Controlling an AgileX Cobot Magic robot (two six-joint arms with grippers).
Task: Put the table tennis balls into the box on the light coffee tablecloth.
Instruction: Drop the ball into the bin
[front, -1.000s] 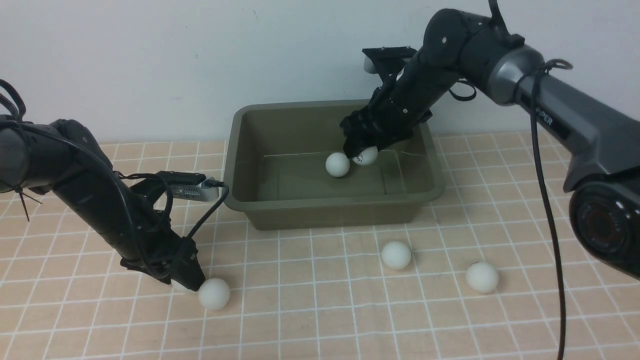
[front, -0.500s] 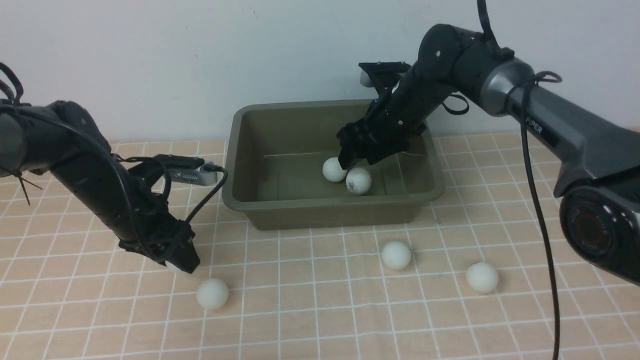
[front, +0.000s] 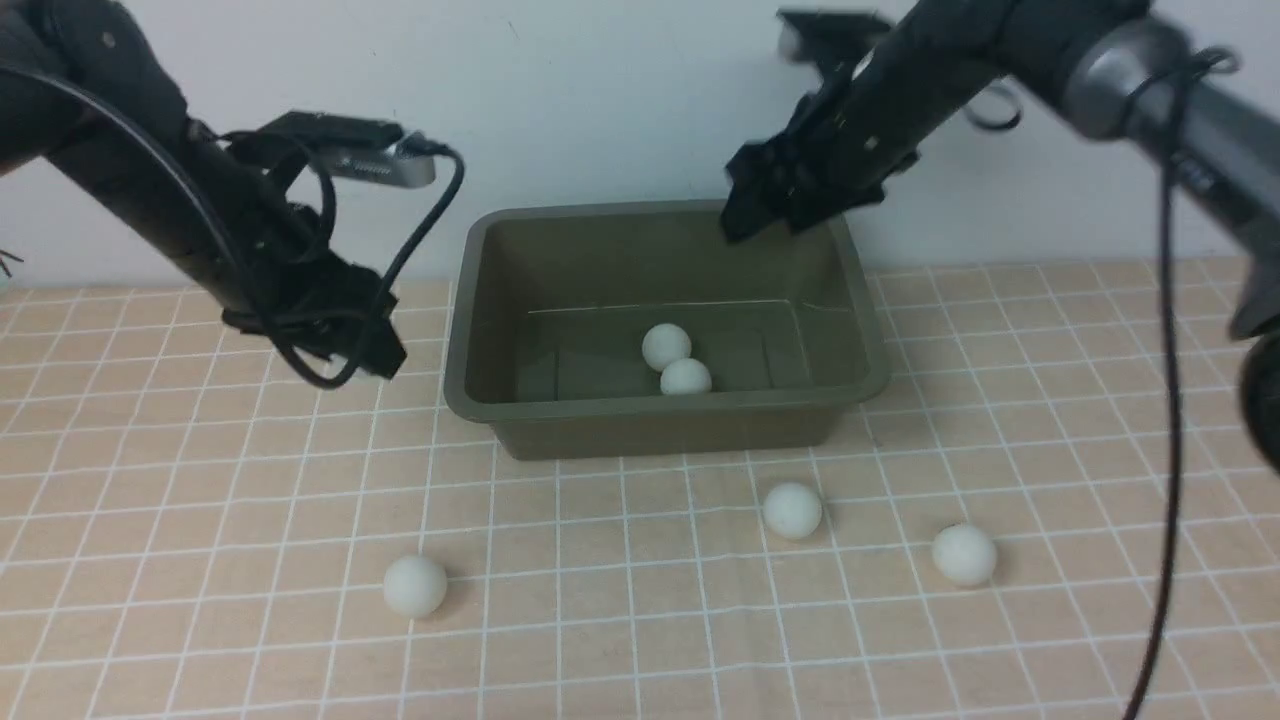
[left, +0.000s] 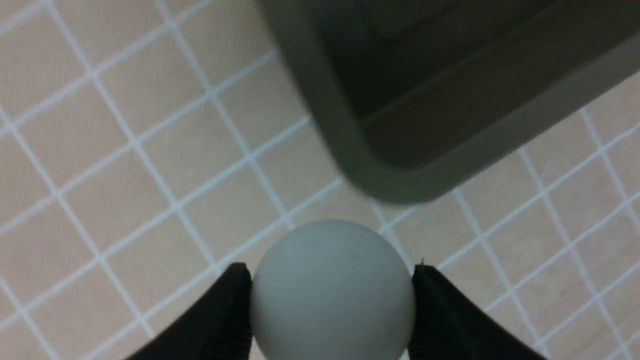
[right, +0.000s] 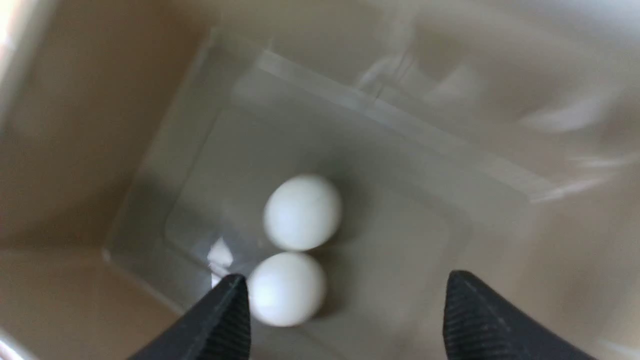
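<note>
Your left tool (front: 372, 352) grips one ball (left: 332, 292) above the tablecloth (front: 200, 500) left of the box (front: 462, 385), your right tool (front: 745, 218) hangs wide open and empty over its far side, two balls (front: 666, 346) (front: 686, 377) lie inside, and three balls (front: 415, 585) (front: 792, 510) (front: 964, 554) sit nearer.

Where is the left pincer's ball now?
The ball sits clamped in the left pincer, up above the cloth, just left of the box.

Left arm (front: 130, 200): matte black, looped with black cable (front: 425, 235), carrying a silver-grey camera module (front: 375, 165). Right arm (front: 900, 110): matte black links, brushed grey joint collar (front: 1115, 45), trailing black cord (front: 1165, 400). Right gripper (right: 347, 277): black pointed fingertips (right: 480, 320), ribbed.
</note>
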